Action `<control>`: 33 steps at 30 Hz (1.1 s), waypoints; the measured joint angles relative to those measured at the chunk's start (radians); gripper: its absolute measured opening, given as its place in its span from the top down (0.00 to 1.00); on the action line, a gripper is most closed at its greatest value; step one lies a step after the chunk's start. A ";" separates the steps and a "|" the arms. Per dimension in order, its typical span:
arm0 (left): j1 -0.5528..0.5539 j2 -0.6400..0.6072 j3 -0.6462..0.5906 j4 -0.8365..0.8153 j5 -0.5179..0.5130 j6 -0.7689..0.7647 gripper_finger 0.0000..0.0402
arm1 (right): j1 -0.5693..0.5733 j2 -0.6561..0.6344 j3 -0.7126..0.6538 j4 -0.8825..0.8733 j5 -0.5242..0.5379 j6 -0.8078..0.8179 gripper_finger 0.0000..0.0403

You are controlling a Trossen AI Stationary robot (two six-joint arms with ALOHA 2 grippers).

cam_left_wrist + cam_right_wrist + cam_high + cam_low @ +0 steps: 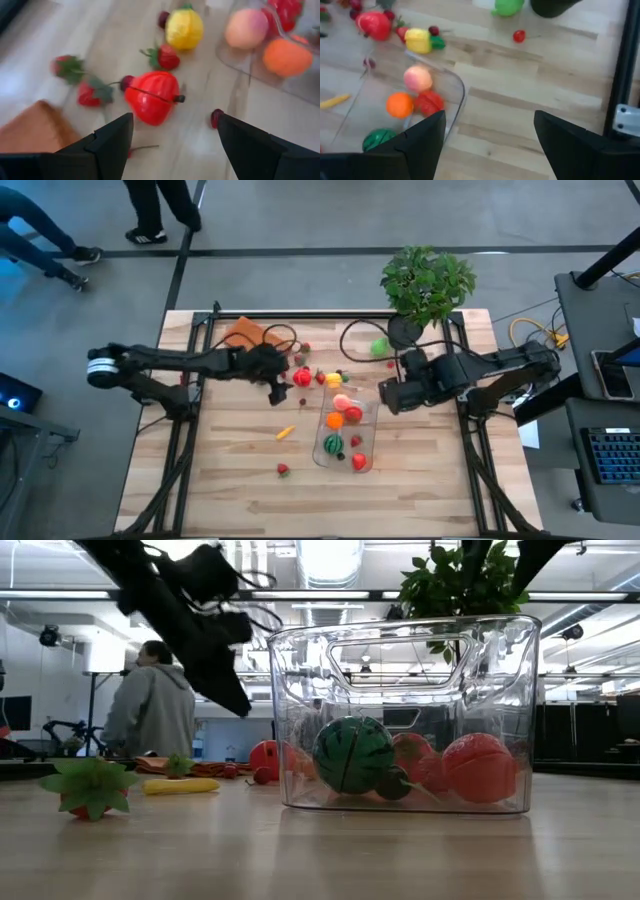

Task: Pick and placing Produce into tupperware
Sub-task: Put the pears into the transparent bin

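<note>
The clear tupperware [362, 455] stands mid-table and holds a peach, an orange, a small watermelon and red pieces. Loose produce lies to its left: a big red piece [150, 96], a yellow piece [184, 29], strawberries [162, 56], and a yellow strip [286, 433] and a strawberry [284, 470] nearer the front. My left gripper [172, 135] is open and empty, above the big red piece [301, 377]. My right gripper [487, 132] is open and empty, beside the tupperware's right side [460, 95].
A potted leafy plant [426, 280] stands at the far right, a green piece [379, 347] and a small cherry [519, 35] near it. An orange-brown pad [243, 332] and black cables lie at the far left. People stand beyond the table.
</note>
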 joint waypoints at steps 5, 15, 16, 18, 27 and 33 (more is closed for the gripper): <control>0.015 0.109 0.035 0.027 0.059 0.249 0.32 | 0.023 -0.027 -0.023 -0.013 -0.001 0.057 0.28; 0.024 0.213 0.077 0.098 0.042 0.348 0.32 | 0.060 -0.016 -0.028 -0.009 -0.001 0.086 0.28; 0.024 0.226 0.081 0.098 0.043 0.361 0.32 | 0.060 -0.017 -0.030 -0.009 -0.001 0.086 0.28; 0.024 0.251 0.086 0.102 0.040 0.380 0.32 | 0.060 -0.017 -0.033 -0.010 -0.001 0.088 0.28; 0.024 0.310 0.097 0.095 0.044 0.379 0.32 | 0.061 -0.017 -0.035 -0.010 0.015 0.096 0.28; 0.024 0.312 0.097 0.104 0.043 0.378 0.32 | 0.061 -0.017 -0.036 -0.010 0.019 0.095 0.28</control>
